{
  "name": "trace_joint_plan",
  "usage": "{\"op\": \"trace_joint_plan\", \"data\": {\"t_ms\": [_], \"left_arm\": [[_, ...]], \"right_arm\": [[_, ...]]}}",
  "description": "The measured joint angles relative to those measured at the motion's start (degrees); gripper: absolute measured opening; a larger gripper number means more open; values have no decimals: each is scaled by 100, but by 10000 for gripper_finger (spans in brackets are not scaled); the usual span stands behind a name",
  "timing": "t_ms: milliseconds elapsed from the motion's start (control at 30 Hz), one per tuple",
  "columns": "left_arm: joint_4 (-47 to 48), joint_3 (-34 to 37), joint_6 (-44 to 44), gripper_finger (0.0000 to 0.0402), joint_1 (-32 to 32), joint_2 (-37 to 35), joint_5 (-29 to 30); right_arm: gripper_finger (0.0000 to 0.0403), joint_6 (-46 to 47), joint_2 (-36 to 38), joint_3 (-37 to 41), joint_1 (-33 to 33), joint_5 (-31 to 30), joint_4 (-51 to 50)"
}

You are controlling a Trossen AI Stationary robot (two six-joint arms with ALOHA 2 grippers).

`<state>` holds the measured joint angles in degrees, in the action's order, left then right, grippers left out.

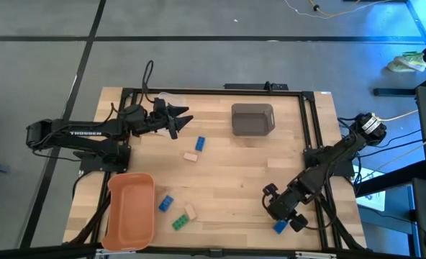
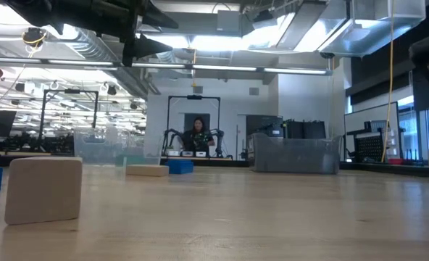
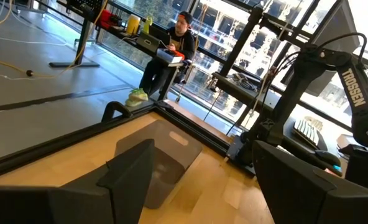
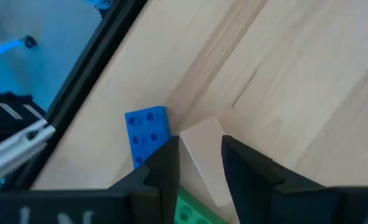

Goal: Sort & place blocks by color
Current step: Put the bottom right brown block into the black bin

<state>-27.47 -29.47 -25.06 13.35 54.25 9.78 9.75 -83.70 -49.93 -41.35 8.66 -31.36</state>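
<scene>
High view: the right gripper is low at the table's near right corner, with a blue block just beside it; what lies below its fingers is hidden under the wrist.
Right wrist view: both dark fingers are parted above a tan block, not yet gripping it. The blue block touches or nearly touches that tan block, and a green block peeks out under the fingers.
Lifted or resting: the tan block rests on the wood.
Left gripper: fingers spread wide and holding nothing, hanging above the far left part of the table, beside the grey bin.
Left wrist view: looks between the parted fingers at the grey bin, the right arm across the table, and a seated person beyond.
Other blocks, high view: a blue one and a tan one near mid-table; blue, tan and green just beside the orange bin, none inside it.
Low view: a tan block close to the lens, the grey bin far across; the left gripper's fingertips show at the top, the right's do not.
</scene>
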Motion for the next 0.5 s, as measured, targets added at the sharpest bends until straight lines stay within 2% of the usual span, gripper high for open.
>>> {"op": "trace_joint_plan", "data": {"t_ms": [100,200,333,433,500], "left_arm": [[-1,0,0,263,-1,-1,0],[-1,0,0,263,1,-1,0],[-1,0,-9,263,1,0,0],[-1,0,-11,263,1,-1,0],[-1,0,-13,263,1,1,0]], "right_arm": [[123,-237,0,0,30,1,-27],[144,-281,0,0,36,1,-26],[202,-368,0,0,36,-47,-28],[253,-693,0,0,20,-496,-30],[277,-493,0,0,20,-556,-33]]}}
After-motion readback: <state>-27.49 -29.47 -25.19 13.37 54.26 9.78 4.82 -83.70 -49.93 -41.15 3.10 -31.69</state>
